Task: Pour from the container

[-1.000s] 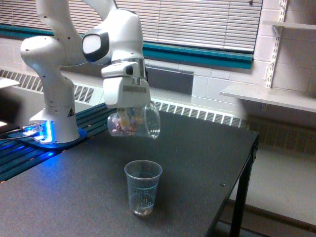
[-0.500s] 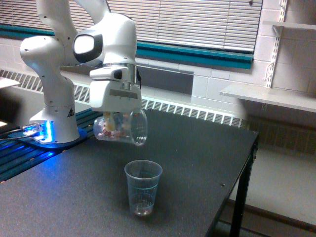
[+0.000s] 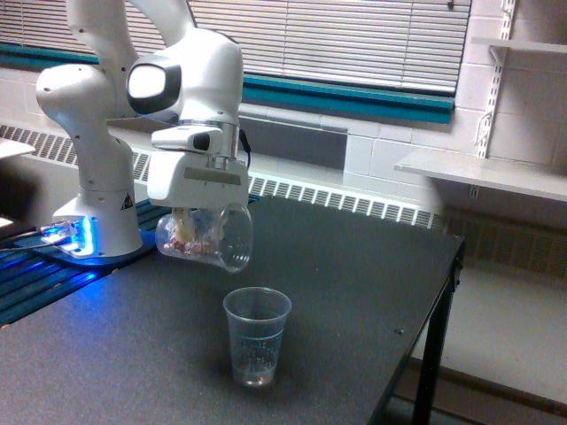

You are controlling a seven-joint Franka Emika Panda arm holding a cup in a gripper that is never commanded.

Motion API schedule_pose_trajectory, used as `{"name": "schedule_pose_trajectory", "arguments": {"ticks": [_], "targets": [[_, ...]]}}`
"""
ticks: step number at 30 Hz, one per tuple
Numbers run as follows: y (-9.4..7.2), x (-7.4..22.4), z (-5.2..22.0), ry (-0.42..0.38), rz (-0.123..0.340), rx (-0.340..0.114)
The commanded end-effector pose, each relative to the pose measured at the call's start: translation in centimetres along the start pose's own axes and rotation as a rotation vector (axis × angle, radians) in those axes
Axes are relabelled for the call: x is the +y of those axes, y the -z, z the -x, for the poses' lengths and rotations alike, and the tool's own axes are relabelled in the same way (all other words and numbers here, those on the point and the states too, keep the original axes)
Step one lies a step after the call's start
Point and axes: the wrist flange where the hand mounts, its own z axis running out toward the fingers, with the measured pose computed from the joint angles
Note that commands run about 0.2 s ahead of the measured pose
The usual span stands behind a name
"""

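The robot arm's tool (image 3: 197, 221) is clamping the container (image 3: 205, 235), a clear tumbler lying nearly on its side in the air, mouth facing the exterior view's right, above and to the left of the smaller cup (image 3: 256, 336) standing on the dark desk (image 3: 354, 292). Small pale and reddish pieces are sitting inside. Thin, smooth plastic looks light, slippery and easily squashed, so a firm but gentle hold across the body near its base seems wisest.

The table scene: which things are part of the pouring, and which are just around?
Part of the job:
- tumbler, held tipped on its side
- gripper
- cup standing below

Just around:
- shelf
- window blinds
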Motion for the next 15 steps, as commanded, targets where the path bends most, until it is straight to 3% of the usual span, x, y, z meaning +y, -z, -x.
{"name": "schedule_pose_trajectory", "arguments": {"ticks": [1,15], "targets": [[-0.35,-0.15,0.03,-0.008,0.03,-0.013],[-1.18,-0.75,0.17,0.025,0.09,-0.037]]}}
